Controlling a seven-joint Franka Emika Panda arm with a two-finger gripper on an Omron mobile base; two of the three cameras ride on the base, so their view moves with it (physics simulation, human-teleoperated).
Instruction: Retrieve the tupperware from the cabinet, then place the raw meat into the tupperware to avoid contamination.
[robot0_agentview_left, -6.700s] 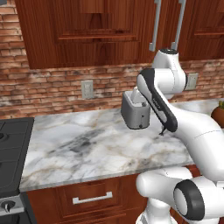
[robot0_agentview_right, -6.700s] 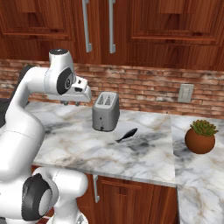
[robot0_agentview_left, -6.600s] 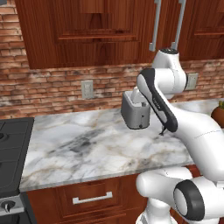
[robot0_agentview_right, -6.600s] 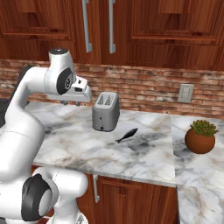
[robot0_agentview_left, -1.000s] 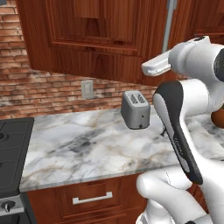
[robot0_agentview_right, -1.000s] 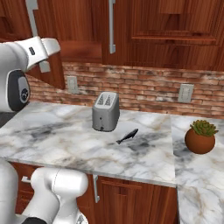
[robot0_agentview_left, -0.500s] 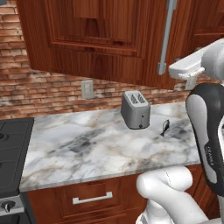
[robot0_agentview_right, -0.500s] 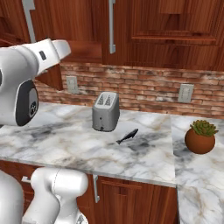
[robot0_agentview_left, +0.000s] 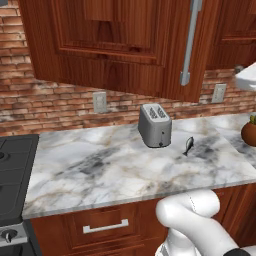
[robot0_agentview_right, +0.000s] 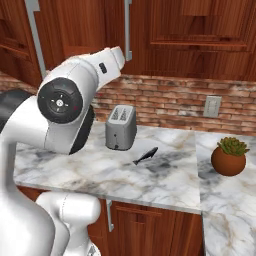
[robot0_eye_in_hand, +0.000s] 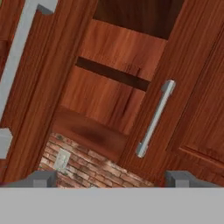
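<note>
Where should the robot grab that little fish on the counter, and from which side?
Grip the raw meat across its narrow mid-body, probably coming straight down from above. It lies flat on the marble counter, slender and apart from the toaster, so the jaws should straddle its long axis.

Looking forward and down from behind, left and right of the arm, onto one marble bench (robot0_agentview_left: 115, 170) with toaster (robot0_agentview_left: 154, 125) at its back edge. From the hand, close, tilted, facing the open cabinet (robot0_eye_in_hand: 113, 83).
</note>
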